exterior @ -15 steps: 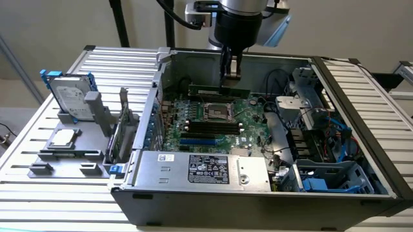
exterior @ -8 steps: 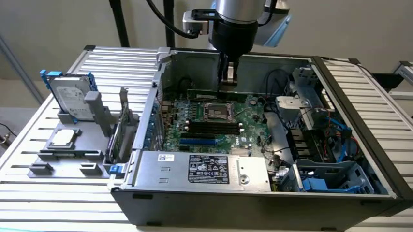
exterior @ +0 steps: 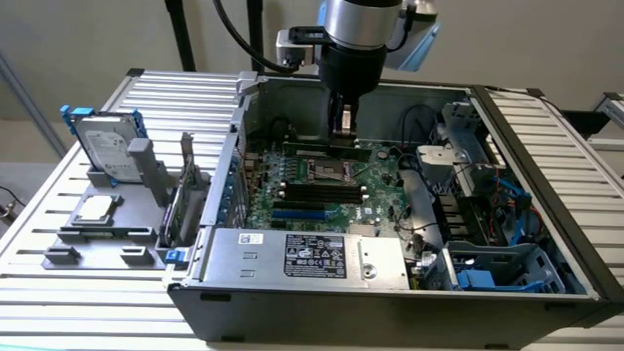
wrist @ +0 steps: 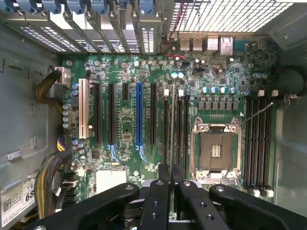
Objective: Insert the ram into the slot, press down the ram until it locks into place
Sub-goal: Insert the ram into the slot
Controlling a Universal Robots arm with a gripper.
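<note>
None of the insertion looks done yet: the claw is clenched on the ram, holding it level and on edge above the board, clear of the slot, so seating and the press-down to lock both seem left to do. Ram's a long thin green stick w/ dark chips; in the wrist view it runs edge-on, approx parallel to the black slots beside the square metal socket, but I can't tell which slot it's over.

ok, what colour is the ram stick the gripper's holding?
The ram is green with a row of black chips; it shows best in the exterior view.
</note>
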